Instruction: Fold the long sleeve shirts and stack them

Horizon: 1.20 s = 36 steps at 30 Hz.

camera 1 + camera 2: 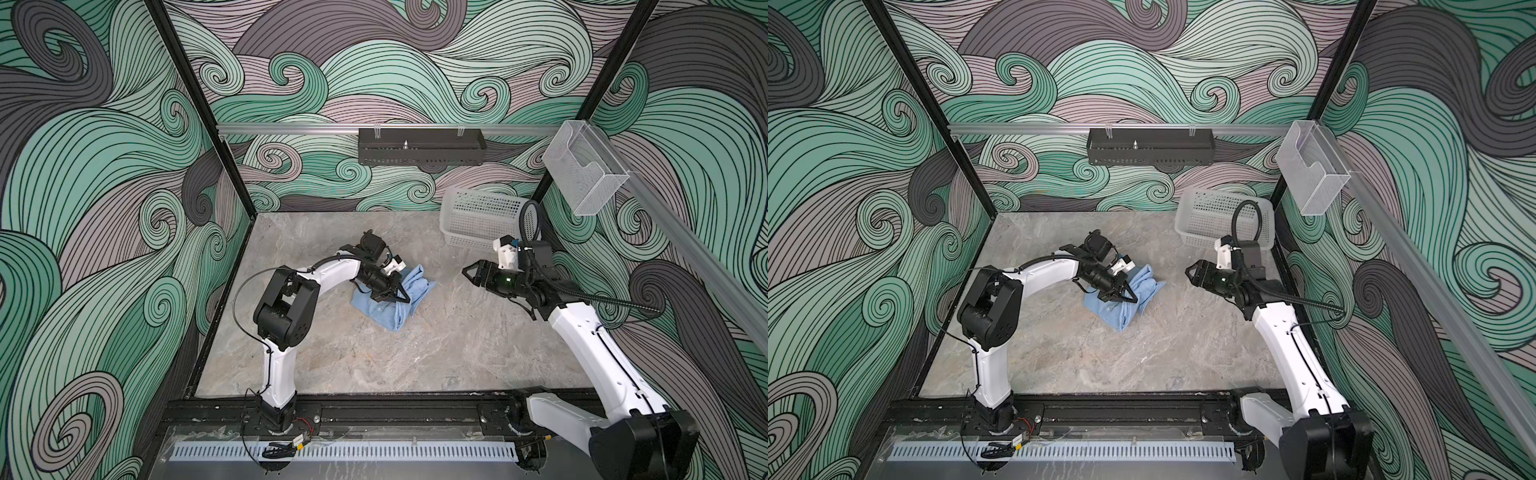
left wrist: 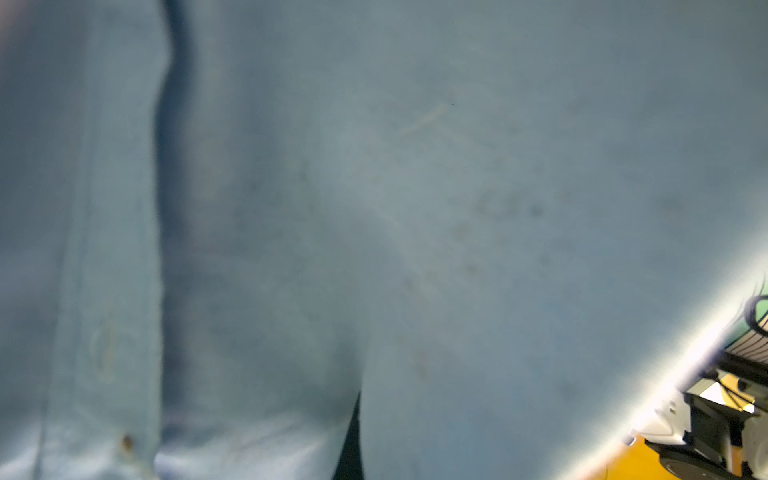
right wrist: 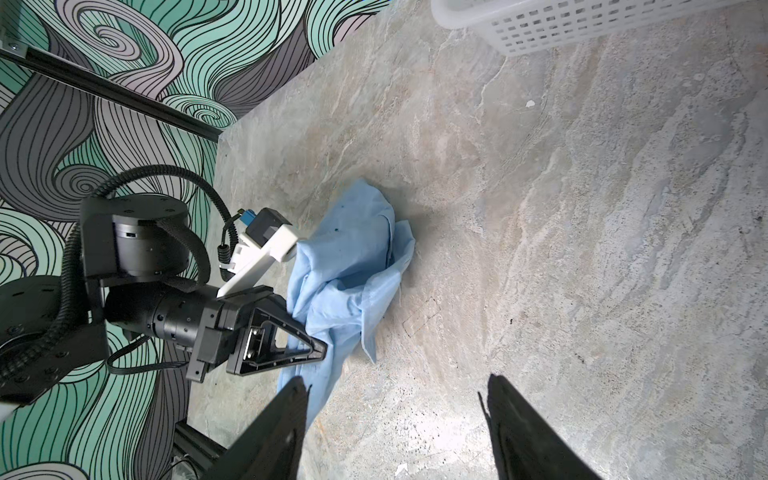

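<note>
My left claw (image 1: 400, 296) is pinched fully shut over the middle of the light blue button-up shirt (image 1: 376, 311), and from the right wrist view it looks to have a fold of the thin cloth between its tips (image 3: 318, 350). I judge that grip is why the shirt stands up in a bunch instead of lying flat: cloth rises from the worktop (image 1: 374, 365) towards the claw and drapes against the left wrist camera, whose view shows little but blurred blue fabric (image 2: 457, 166) with a stitched placket running along one side.

The shirt sits near the centre of the worktop, crumpled, with one loose flap trailing out towards the right arm's side (image 3: 399, 245). It is not folded yet; I read this as the stage of picking it up to spread it out.

My right claw (image 1: 468, 273) hangs above bare worktop with its jaws well apart and nothing between them, well apart from the shirt and pointing at it. I take that as a waiting pose, ready to catch a second corner or a sleeve.

The white perforated basket (image 1: 478, 216) stands in the far right corner behind the right arm, out of the way.
</note>
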Available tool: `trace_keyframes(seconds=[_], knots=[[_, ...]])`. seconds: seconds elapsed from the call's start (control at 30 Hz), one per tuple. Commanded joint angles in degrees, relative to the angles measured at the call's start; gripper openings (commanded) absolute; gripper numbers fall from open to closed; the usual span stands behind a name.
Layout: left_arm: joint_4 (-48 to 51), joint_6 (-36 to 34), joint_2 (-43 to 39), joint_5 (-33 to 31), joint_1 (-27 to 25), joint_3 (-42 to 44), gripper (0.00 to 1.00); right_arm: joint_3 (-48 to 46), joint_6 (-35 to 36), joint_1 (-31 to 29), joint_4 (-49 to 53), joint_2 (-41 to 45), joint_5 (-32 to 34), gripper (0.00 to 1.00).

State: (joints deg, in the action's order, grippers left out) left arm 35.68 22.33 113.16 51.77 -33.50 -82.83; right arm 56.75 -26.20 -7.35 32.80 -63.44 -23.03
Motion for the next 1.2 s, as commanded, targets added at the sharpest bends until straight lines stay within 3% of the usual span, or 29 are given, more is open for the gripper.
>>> trace_keyframes(seconds=[0.0,0.17,0.47,0.67,0.93,1.17], knots=[[-2.3,4.1,-3.7,3.9,-5.4,-3.2,0.00,0.4,-0.5,0.3,0.1,0.7,-0.3,0.69],[-6.8,8.3,-7.7,4.5,-5.9,-3.7,0.00,1.7,-0.4,0.4,0.9,1.3,-0.1,0.69],[-4.4,3.6,-9.3,1.3,4.7,5.4,0.00,1.5,-0.3,0.4,1.1,1.3,0.0,0.69],[-8.7,3.8,-4.5,-0.8,12.3,15.3,0.00,1.4,-0.3,0.4,1.0,1.0,-0.1,0.69],[-3.6,4.2,-6.0,-1.7,5.8,6.3,0.00,1.7,-0.3,0.4,0.8,0.6,-0.1,0.69],[-5.5,7.2,-5.7,-1.7,4.1,4.0,0.00,1.8,0.0,0.4,1.6,1.5,0.1,0.69]])
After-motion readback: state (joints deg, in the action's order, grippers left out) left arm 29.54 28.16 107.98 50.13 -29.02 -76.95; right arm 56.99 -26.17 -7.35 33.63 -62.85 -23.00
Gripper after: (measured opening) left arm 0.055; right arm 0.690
